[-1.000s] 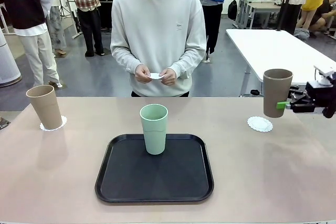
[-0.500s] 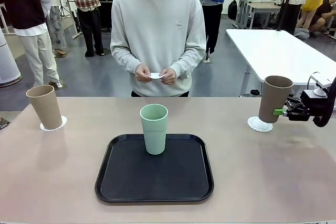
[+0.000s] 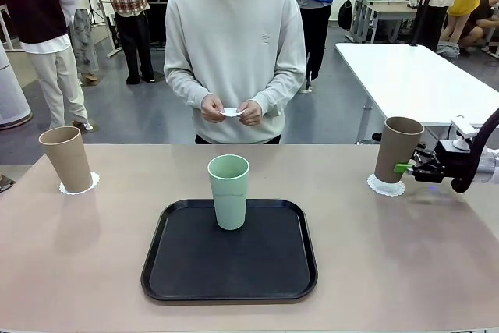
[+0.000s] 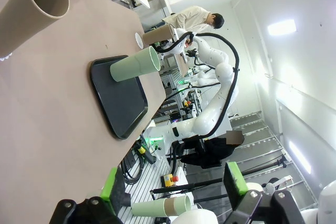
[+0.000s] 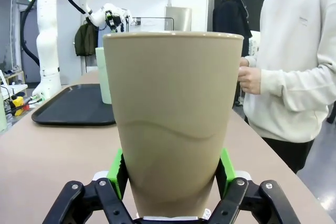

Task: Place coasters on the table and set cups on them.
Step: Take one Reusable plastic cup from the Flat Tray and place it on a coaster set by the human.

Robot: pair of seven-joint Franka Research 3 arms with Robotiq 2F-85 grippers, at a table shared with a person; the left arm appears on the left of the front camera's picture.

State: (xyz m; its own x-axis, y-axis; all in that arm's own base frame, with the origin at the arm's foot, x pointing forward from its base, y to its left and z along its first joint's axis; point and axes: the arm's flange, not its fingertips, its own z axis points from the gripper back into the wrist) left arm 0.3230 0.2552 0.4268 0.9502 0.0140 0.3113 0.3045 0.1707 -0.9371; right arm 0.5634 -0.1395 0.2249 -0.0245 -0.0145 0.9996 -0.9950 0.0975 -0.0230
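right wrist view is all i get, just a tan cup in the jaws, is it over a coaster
Observer: Yes. From the front, the held tan cup has its base just above the right coaster, as far as I can tell. Its top leans a little toward the right gripper.
Operator: where's the other tan one
Observer: The second tan cup stands on the left coaster, at the far left of the table.
Operator: and the third coaster
Observer: The person across the table holds the third coaster between both hands, at waist height.
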